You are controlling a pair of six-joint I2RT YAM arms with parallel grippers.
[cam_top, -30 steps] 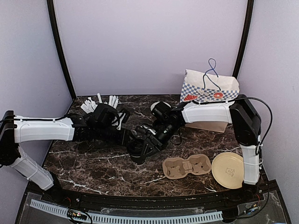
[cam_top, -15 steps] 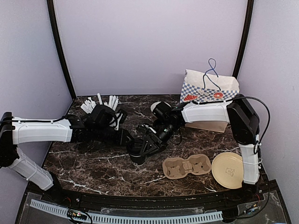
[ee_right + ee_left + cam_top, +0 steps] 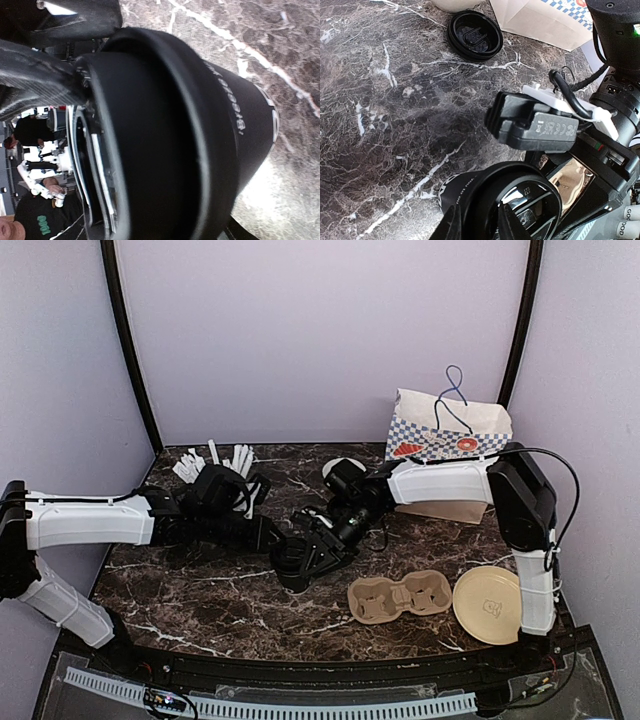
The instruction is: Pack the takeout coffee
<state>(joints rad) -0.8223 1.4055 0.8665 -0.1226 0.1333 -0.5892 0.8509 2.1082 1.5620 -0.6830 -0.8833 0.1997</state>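
Observation:
One takeout coffee cup (image 3: 291, 568), black with a black lid, stands at mid-table between both arms. My left gripper (image 3: 277, 540) reaches it from the left. In the left wrist view its jaws (image 3: 479, 226) pinch the rim of the lid (image 3: 540, 200), one finger on the cup wall (image 3: 452, 192) and one on the lid top. My right gripper (image 3: 318, 546) comes in from the right and closes round the cup body (image 3: 225, 130), which fills the right wrist view and hides most of its fingers. A second black lid (image 3: 474, 40) lies upside down on the marble.
A brown cardboard cup carrier (image 3: 400, 598) lies in front of the cup, with a tan round disc (image 3: 488, 604) to its right. A checkered paper bag (image 3: 447, 435) stands at the back right. White sticks (image 3: 215, 462) are at the back left. A white vessel (image 3: 340, 468) sits behind the right wrist.
The right gripper's jaws have drawn in round the cup. The left jaws have narrowed on the lid rim. Both arms shifted only slightly; the cup stays in place.

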